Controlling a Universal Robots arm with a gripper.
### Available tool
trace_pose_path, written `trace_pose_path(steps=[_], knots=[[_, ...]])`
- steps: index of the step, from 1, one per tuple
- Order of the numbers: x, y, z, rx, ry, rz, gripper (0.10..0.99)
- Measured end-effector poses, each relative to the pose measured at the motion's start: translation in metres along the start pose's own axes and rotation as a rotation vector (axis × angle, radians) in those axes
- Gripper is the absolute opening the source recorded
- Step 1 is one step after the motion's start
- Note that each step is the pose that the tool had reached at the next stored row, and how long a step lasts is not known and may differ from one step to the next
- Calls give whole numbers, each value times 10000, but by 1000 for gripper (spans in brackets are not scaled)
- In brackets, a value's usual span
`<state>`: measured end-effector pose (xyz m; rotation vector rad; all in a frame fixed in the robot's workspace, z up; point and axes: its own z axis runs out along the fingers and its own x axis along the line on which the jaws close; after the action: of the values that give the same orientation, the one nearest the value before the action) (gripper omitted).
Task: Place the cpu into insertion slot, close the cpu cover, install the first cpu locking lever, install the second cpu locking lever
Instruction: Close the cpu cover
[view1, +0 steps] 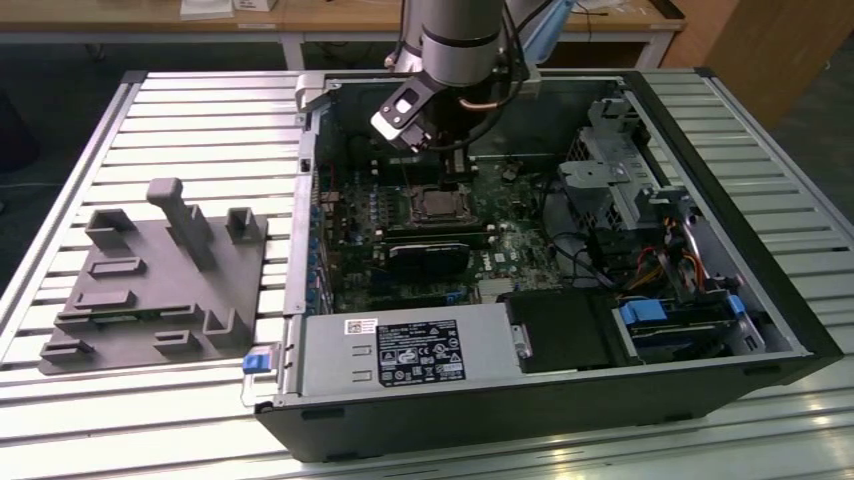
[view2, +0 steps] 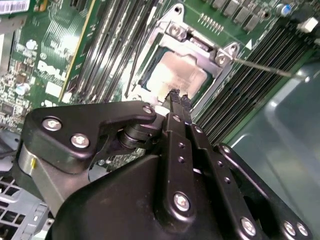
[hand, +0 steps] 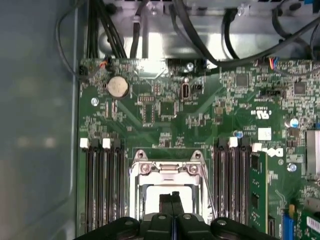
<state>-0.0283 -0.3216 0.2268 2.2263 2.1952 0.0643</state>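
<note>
A: Exterior view. Where is the black two-fingered gripper (view1: 454, 172)?

B: Inside the open black computer case (view1: 534, 425), hanging from the grey robot arm (view1: 454, 40). The small square silvery-rimmed insertion slot (view1: 416, 206) lies right under its tips. The long black rectangular fan card (view1: 434, 255) sits past the slot, further from the gripper. The grey moulded fixture plate (view1: 147, 290) is well apart, outside the case on the slatted aluminium table (view1: 200, 120).

A: Second wrist view. Fingers?

B: Pressed together tip to tip, nothing between them. The gripper (view2: 178, 94) is poised over the near edge of the small flat square grey-bronze metal-topped cpu (view2: 175, 75), which is seated in the slot. I cannot tell if the tips touch it.

A: Cover?

B: The thin silvery square metal cpu cover (view2: 187, 54) lies flat around the chip, and the chip's top shows through its window. A thin wire locking lever (view2: 260, 67) juts out from the slot's corner, off to one side of the fingers, across the black memory slots (view2: 240, 95).

A: First wrist view.

B: Agrees. The gripper (hand: 171, 196), fingers together, is centred over the cpu (hand: 150, 200). The cpu cover (hand: 167, 172) is just beyond the tips. The locking lever (hand: 209, 192) slants beside the frame. A round silver coin battery (hand: 118, 86) sits well beyond on the green motherboard (hand: 200, 115).
</note>
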Motion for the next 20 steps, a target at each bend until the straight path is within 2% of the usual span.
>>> trace_pose_path(steps=[4, 12, 20], knots=[[-2, -27, 36, 1, 53, 2, 106], [-2, -33, 45, 4, 62, -95, 106], [-2, -34, 60, 35, 116, -1525, 106]])
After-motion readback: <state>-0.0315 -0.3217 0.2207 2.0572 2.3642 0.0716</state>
